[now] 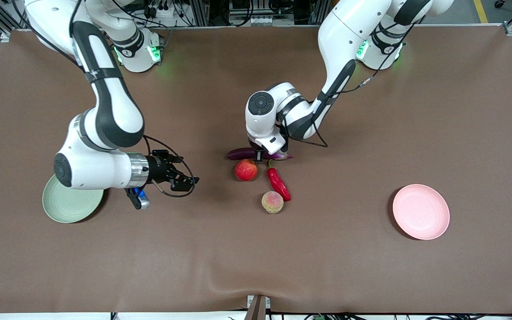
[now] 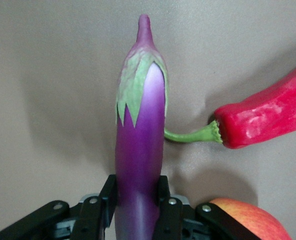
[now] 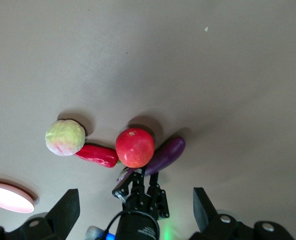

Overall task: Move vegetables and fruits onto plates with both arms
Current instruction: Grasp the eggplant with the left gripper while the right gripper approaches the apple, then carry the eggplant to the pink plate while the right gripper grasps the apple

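Observation:
My left gripper (image 1: 260,155) is shut on the purple eggplant (image 1: 240,154) at the table's middle; in the left wrist view both fingers (image 2: 169,192) press the sides of the eggplant (image 2: 140,135). The red chili (image 1: 278,182) lies beside it, with its green stem (image 2: 190,136) close to the eggplant. The red pomegranate (image 1: 246,170) and the peach (image 1: 272,202) lie nearer the front camera. My right gripper (image 1: 187,171) is open and empty over bare table, between the green plate (image 1: 67,206) and the fruits. The pink plate (image 1: 421,212) lies toward the left arm's end.
The brown table cover (image 1: 256,258) is bare around the group. The right arm's wrist hangs over part of the green plate. The right wrist view shows the peach (image 3: 65,137), chili (image 3: 95,155), pomegranate (image 3: 134,147), eggplant (image 3: 168,152) and the pink plate's edge (image 3: 10,196).

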